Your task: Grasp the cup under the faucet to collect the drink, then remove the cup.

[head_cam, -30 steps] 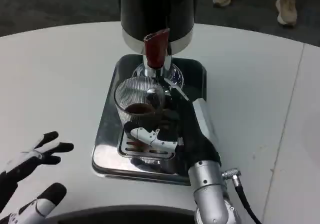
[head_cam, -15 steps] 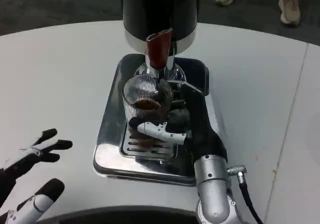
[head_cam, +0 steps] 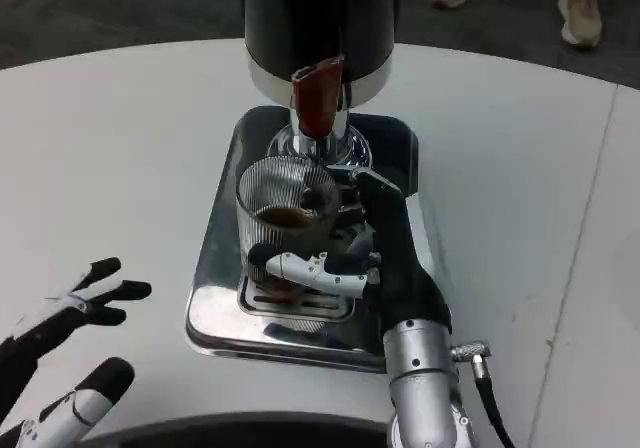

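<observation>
Left hand: raised well above the near left edge of the table; fingers spread apart, holding nothing; well apart from the tray.

Tray: mirrored metal, squarish, centre of table; carries a slotted drip grate at its near middle; grate mostly covered by cup and hand.

Cup: clear ribbed glass, upright, held above the tray, directly below and just in front of the faucet; contents a shallow layer of dark brown drink in the lower part; well short of the rim.

Faucet: red lever over a chrome spout, fixed to the black dispenser; whether liquid is running cannot be told.

Right hand: reaching in from the near right; fingers wrapped round the near side and right side of the cup, one white finger laid across its front; grip looks closed on the glass.

Progress, as judged: grasp done; cup placed under the faucet; some drink collected, amount modest; left to do, finish filling if more is wanted, then draw the cup clear of tray and faucet; spill risk low at this fill level.
</observation>
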Robot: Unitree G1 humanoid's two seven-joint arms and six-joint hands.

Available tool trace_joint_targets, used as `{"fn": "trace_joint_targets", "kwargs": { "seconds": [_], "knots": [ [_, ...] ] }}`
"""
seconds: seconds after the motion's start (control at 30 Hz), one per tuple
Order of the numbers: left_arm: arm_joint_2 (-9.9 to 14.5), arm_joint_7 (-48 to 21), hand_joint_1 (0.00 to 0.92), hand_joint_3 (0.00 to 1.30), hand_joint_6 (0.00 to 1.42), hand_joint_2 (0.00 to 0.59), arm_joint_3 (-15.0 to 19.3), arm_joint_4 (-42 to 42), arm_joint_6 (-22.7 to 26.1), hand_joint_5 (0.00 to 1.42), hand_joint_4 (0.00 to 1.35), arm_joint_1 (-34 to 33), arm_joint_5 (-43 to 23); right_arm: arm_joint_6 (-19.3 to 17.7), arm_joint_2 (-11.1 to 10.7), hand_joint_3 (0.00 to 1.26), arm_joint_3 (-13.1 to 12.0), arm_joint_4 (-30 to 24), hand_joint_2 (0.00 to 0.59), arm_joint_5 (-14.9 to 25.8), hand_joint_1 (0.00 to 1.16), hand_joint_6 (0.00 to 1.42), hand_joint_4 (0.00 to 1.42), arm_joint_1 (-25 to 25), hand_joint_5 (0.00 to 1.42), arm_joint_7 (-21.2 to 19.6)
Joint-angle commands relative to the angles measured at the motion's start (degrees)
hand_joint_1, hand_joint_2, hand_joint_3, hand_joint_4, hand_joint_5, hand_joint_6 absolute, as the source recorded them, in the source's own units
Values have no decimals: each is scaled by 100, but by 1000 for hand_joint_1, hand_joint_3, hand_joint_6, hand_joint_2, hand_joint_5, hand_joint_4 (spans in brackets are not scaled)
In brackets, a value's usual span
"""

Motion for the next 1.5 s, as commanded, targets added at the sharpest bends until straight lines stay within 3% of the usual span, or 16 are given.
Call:
{"fn": "trace_joint_targets", "kwargs": {
  "seconds": [0.03,0.23,0.87,1.3,1.5],
  "knots": [
    [-24,-3,0,281,119,224,-67,-77,20,268,68,66,-33,-33,314,828,68,-443,78,-148,1119,1218,953,214,984,-118],
    [-6,-28,0,281,127,224,-171,-131,-27,269,69,52,52,96,249,829,191,-1071,71,-426,1122,1229,965,598,995,-31],
    [-24,46,0,263,122,217,-417,-223,6,251,31,143,359,403,-21,843,631,-2411,61,-572,1123,1281,979,1844,1013,555],
    [25,226,0,24,0,190,-570,-491,337,3,0,137,1602,639,-219,852,672,-3693,77,-761,1120,1308,995,2426,1024,956],
    [-13,627,0,0,0,112,-477,-755,368,0,0,162,2431,678,-261,858,666,-3921,74,-807,1120,1310,996,2571,1028,1163]
  ]
}}
